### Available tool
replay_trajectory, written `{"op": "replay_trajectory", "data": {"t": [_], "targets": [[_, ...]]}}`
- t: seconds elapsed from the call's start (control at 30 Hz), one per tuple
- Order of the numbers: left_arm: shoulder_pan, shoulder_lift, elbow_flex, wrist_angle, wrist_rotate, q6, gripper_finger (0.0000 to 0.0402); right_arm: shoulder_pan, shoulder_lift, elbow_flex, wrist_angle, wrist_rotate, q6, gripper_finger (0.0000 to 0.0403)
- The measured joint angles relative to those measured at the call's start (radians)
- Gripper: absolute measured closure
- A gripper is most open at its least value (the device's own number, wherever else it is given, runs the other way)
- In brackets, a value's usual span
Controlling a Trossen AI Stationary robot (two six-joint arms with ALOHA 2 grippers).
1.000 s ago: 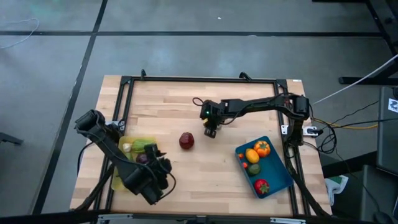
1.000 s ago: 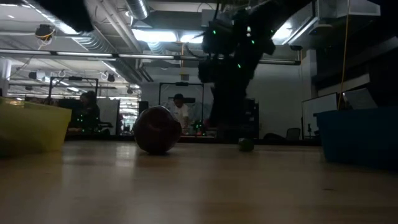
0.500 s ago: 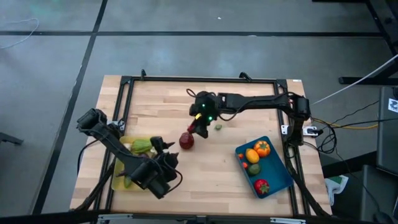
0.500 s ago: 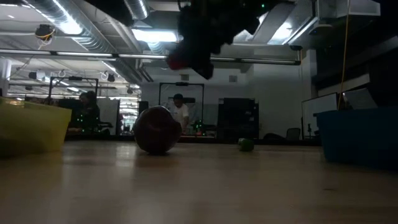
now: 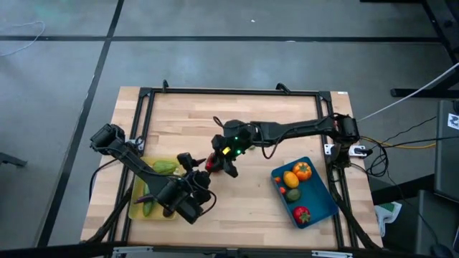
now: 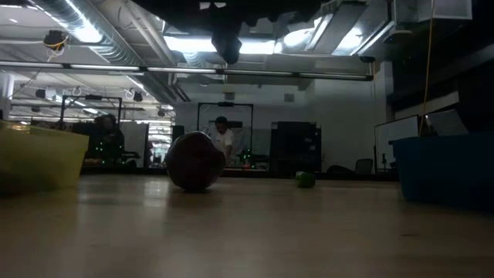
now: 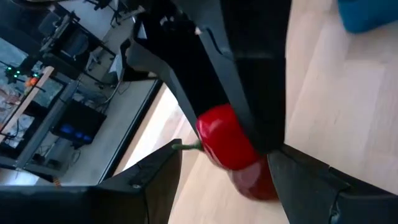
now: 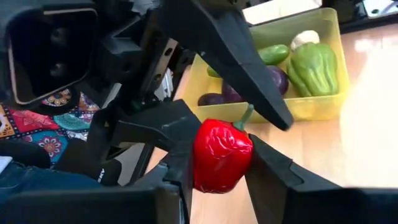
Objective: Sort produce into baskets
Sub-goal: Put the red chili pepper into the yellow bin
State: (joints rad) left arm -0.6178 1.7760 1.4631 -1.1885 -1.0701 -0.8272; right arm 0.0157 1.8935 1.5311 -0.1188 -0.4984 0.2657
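Right wrist view: right gripper (image 8: 219,163) is clamped on the red pepper (image 8: 221,149), held up off the table (image 5: 287,115) near its middle, w/ the yellow basket (image 8: 314,107) beyond. Left gripper (image 7: 224,158) is spread wide, its 2 fingers either side of the pepper but apart from it, so it looks like a mid-air handoff is being set up.

Risks from here, as I judge them:

1. Drop. If the right lets go before the left has closed, the pepper falls. The skin looks glossy and rounded, so a pinch off-centre or near the stem could squirt it out.
2. Finger clash. Both grippers crowd 1 small piece. The left's fingers sit v. near the right's, and closing on the wrong axis could jam dark finger on dark finger rather than on the pepper.
3. Apple (image 6: 194,161) sits on the table about under the handoff. A dropped pepper, or a gripper dipping low, could knock it rolling, maybe toward the small green piece (image 6: 306,179) or off the table's edge.
4. Wrong bin. The yellow basket holds veg (green pepper (image 8: 314,68), eggplant (image 8: 277,78)) and the blue basket (image 5: 326,208) holds other pieces. The pepper prob. belongs in yellow.
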Motion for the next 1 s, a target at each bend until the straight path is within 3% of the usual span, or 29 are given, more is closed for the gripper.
{"op": "replay_trajectory", "data": {"t": [0.3, 0.77, 1.0], "targets": [[0.001, 0.0, 0.0, 0.043, -0.05, 0.009, 0.0177, 0.006, 0.0, 0.0, 0.006, 0.009, 0.0, 0.0291], [0.009, 0.0, 0.0, 0.051, -0.047, 0.025, 0.0254, 0.004, 0.0, 0.0, 0.005, 0.009, 0.004, 0.029], [0.009, 0.0, 0.0, 0.053, -0.048, 0.024, 0.026, 0.004, 0.0, 0.0, 0.004, 0.01, 0.0, 0.025]]}}
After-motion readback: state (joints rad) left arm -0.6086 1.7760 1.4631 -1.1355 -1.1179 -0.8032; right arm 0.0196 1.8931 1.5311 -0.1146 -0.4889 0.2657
